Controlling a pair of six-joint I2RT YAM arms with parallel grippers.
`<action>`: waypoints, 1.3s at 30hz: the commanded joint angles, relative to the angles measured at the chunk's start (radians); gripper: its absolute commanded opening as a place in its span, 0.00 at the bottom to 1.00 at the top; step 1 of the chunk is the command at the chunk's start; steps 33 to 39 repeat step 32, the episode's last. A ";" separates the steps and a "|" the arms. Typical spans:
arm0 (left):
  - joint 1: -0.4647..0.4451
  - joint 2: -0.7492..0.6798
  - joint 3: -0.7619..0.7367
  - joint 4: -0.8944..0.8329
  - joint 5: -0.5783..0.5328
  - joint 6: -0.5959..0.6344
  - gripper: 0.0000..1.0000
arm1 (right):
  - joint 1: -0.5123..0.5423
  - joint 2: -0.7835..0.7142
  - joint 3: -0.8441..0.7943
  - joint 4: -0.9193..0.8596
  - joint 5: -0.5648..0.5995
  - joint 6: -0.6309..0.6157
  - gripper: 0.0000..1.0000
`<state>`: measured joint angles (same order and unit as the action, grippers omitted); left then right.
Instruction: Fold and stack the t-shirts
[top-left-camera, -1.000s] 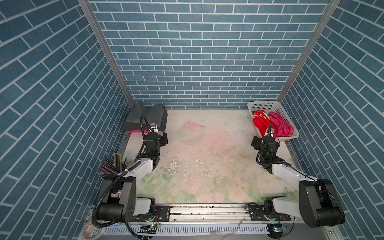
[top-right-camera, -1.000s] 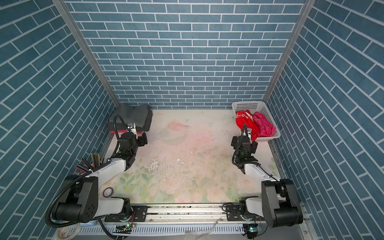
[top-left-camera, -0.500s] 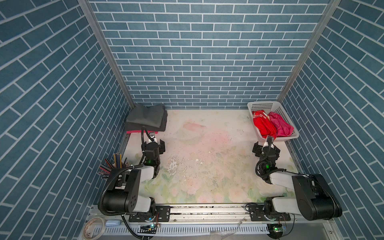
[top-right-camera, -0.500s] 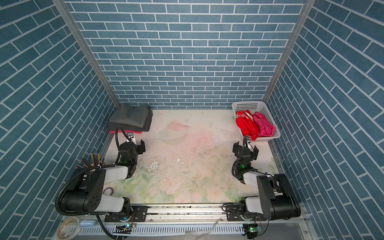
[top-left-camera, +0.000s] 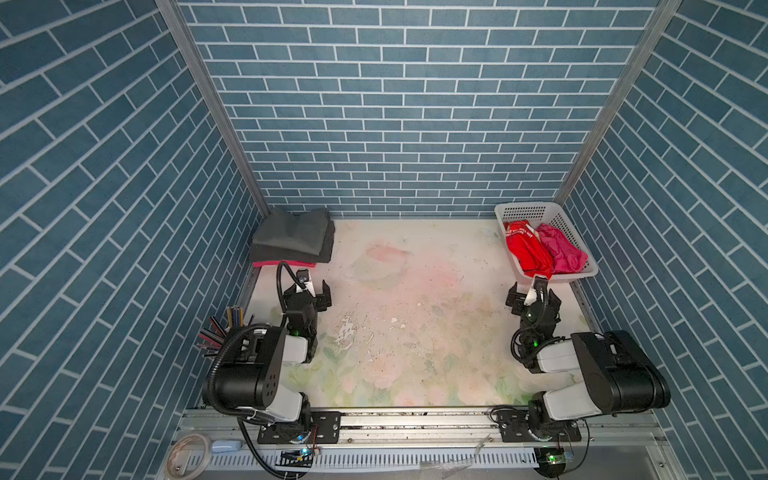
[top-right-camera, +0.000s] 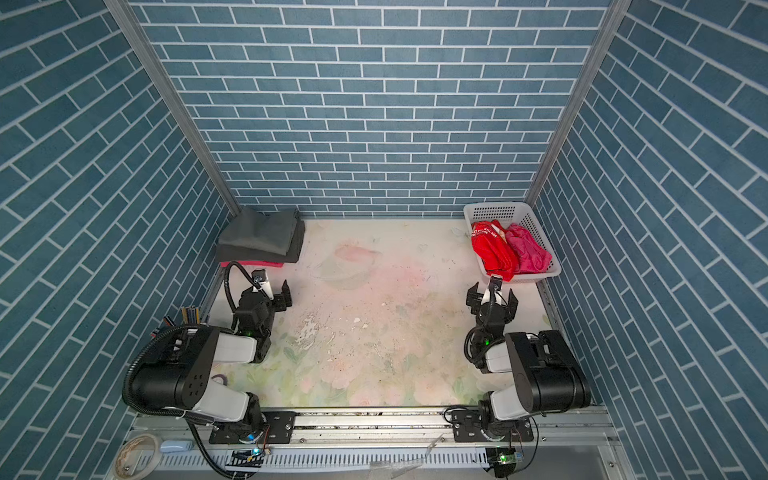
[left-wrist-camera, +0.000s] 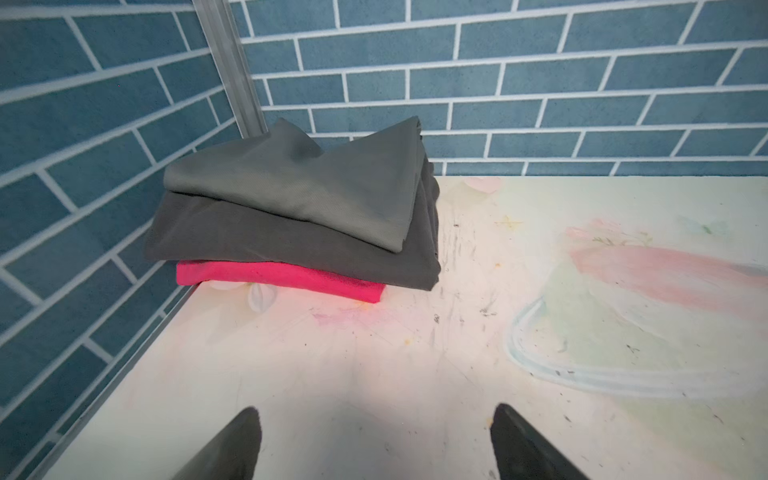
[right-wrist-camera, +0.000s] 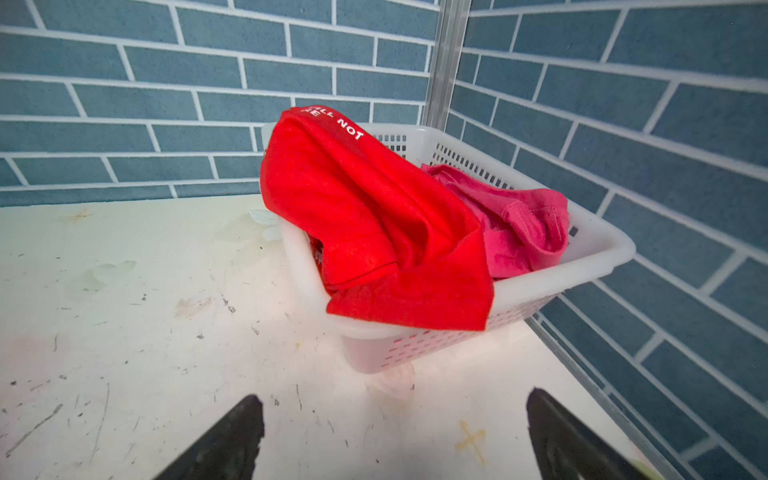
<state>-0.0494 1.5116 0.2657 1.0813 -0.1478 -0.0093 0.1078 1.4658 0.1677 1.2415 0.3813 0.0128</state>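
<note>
In the left wrist view the left gripper (left-wrist-camera: 374, 444) spreads its fingers (left-wrist-camera: 232, 444) wide and empty above the tabletop (left-wrist-camera: 374, 365). Beyond them three shirts lie folded in the corner: grey t-shirt (left-wrist-camera: 299, 183) on charcoal t-shirt (left-wrist-camera: 270, 243) on pink t-shirt (left-wrist-camera: 270, 276). The right gripper (right-wrist-camera: 395, 440), equally wide and empty, faces the basket (right-wrist-camera: 590, 266), where the red t-shirt (right-wrist-camera: 374, 224) and magenta t-shirt (right-wrist-camera: 523, 224) lie crumpled. Three look done, two are left to fold.

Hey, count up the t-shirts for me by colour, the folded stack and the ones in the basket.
Mid-grey t-shirt: 1, top of stack
Charcoal t-shirt: 1, under it
Pink t-shirts: 2, folded pink t-shirt at the stack's bottom, crumpled pink t-shirt in the white basket
Red t-shirt: 1, in the basket
Total: 5
</note>
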 joint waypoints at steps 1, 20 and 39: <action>-0.004 0.000 -0.004 0.077 0.027 0.012 0.88 | -0.062 -0.008 0.031 -0.025 -0.149 0.028 0.99; -0.011 -0.001 -0.002 0.076 0.021 0.015 0.88 | -0.102 0.061 0.064 -0.019 -0.206 0.044 0.99; -0.007 -0.001 -0.003 0.079 0.021 0.014 0.88 | -0.104 0.057 0.064 -0.026 -0.209 0.049 0.99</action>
